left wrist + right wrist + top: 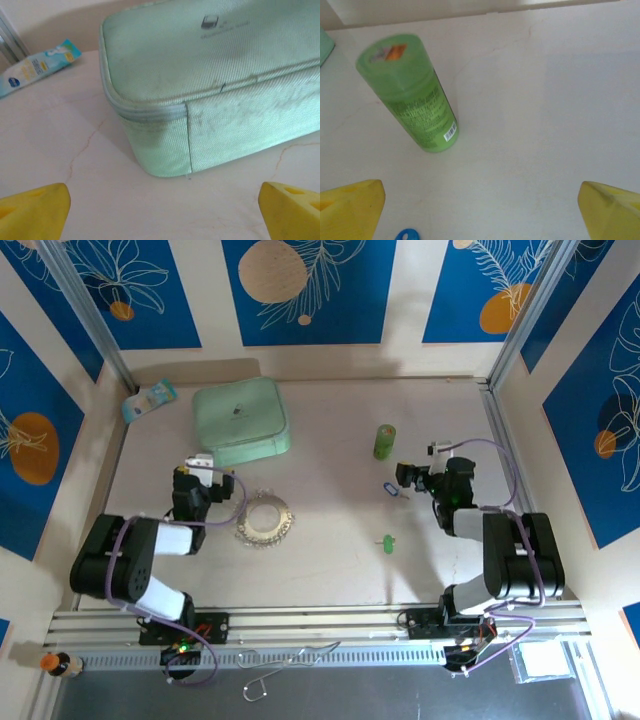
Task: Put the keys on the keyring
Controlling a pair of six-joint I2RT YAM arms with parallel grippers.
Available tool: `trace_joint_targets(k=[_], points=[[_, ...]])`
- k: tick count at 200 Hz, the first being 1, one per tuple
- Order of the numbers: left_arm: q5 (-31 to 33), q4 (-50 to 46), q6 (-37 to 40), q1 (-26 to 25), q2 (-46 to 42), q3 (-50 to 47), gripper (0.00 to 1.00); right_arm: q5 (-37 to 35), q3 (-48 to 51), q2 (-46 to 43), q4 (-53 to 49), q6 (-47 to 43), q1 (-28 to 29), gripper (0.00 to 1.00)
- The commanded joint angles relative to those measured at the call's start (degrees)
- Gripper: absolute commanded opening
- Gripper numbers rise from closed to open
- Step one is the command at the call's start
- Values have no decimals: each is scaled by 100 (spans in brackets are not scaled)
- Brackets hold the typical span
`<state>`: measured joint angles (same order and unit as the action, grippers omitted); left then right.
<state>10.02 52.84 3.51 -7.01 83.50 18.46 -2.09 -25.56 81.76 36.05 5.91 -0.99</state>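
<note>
blue key [408, 234] near right fingers [352, 205], spread wide

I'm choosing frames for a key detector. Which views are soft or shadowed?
Top external: evenly lit, soft shadows, yet the blue key and green key are tiny. Left wrist: the mint-green case is fairly sharp, soft shadow at its left. Right wrist: the green cylinder blurs toward its top; the blue key is cropped at the bottom edge.

Overhead view of whole table [330, 575], left wrist near mint case [200, 65], right wrist near green cylinder [415, 95]
</note>
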Motion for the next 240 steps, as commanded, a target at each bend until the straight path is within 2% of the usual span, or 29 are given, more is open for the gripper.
trace_joint_targets(k=[1,48,58,71,96,139,159,190,220,240], points=[[-79,-772,28,68,-787,155,96,-173,-381,-708,-1096,182,-7,100],[-256,-2676,-597,68,-2027,601,95,-470,-576,-2078,-2574,992,295,94],[-337,-3067,-810,63,-2228,669,95,-632,-668,-2325,-2976,1292,452,93],[-447,-3573,-1148,59,-2477,749,95,-498,-787,-2547,-3484,1593,649,91],[-622,-4528,-1745,57,-2811,905,95,-554,-1142,-2576,-4431,1988,1319,88],[-884,-6078,-2459,16,-3133,1160,95,-459,-1932,-1743,-5533,2257,2709,86],[-1178,-6509,-2672,-44,-3236,1137,99,-161,-2346,-1159,-5812,2505,3178,84],[-1488,-6936,-3134,-231,-3289,1005,96,376,-2961,-166,-5940,2705,3855,74],[-1592,-6884,-3496,-566,-3181,798,90,635,-3477,741,-5907,2271,4269,64],[-1506,-6816,-3607,-788,-3045,757,90,792,-3886,1363,-5932,1545,4283,48]])
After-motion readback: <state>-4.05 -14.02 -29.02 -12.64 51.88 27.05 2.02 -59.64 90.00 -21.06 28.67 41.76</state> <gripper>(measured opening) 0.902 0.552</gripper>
